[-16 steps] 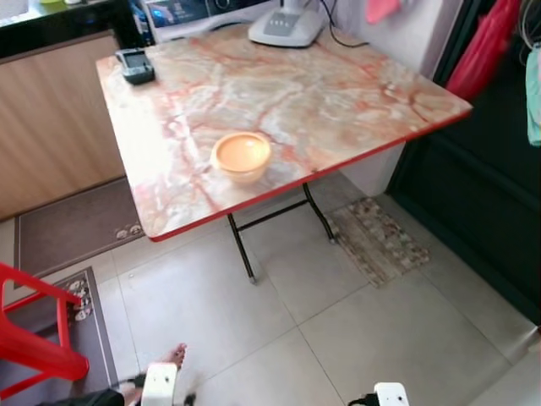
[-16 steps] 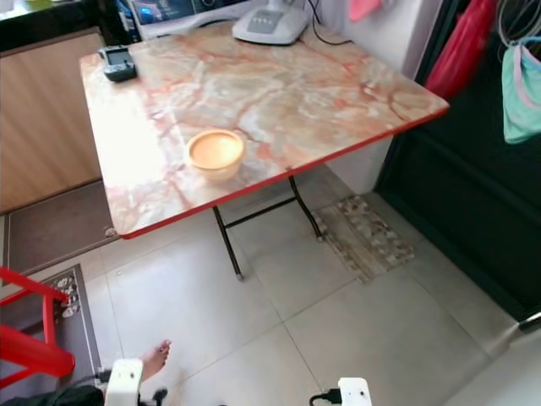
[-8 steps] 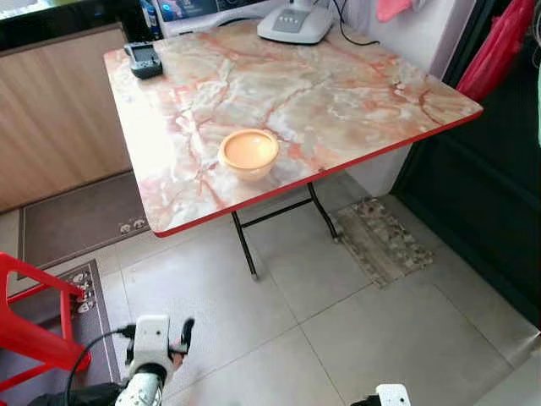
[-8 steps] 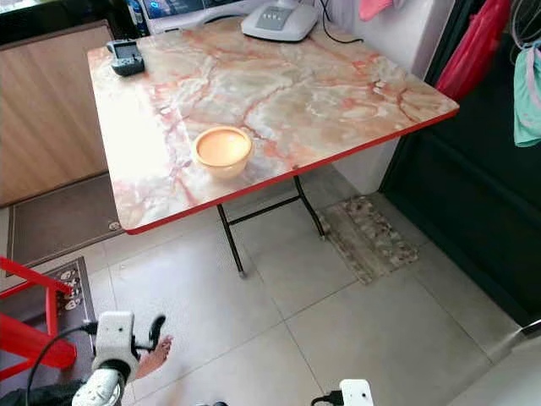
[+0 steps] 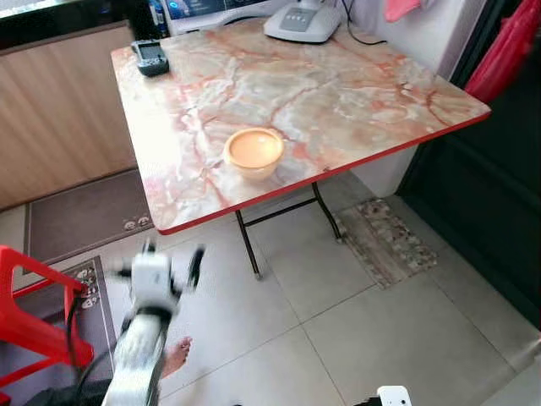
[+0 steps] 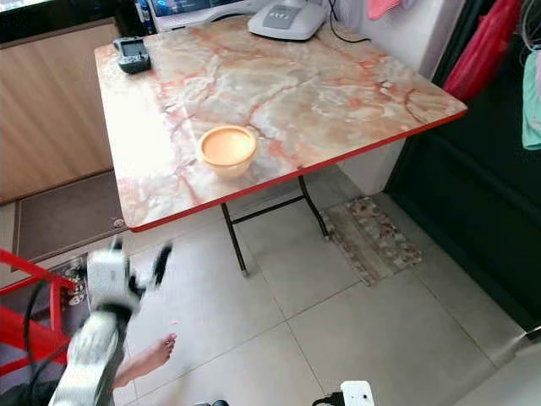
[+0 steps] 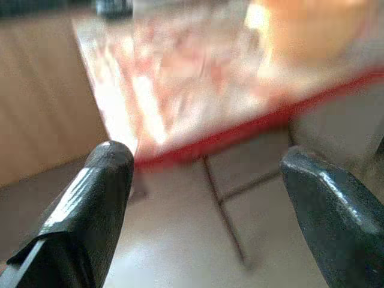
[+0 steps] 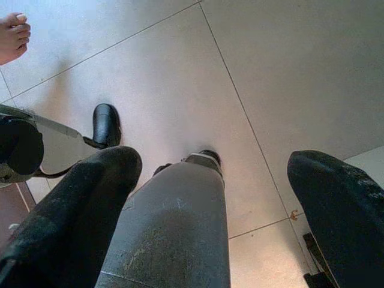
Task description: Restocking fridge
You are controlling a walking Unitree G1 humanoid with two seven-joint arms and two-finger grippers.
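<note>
The round orange plastic bowl (image 5: 253,151) sits on the marble-patterned folding table with a red rim (image 5: 355,161), near its front edge and closer to the front-left corner. The left gripper (image 5: 161,269), blurred, hangs below that corner over the floor tiles, fingers spread wide and empty; the bowl lies ahead and above it. It is probably the nearer arm. The right gripper (image 8: 210,198) points floorward, open.

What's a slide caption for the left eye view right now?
Left gripper, fingers open, raised toward the orange bowl on the marble-patterned folding table.
</note>
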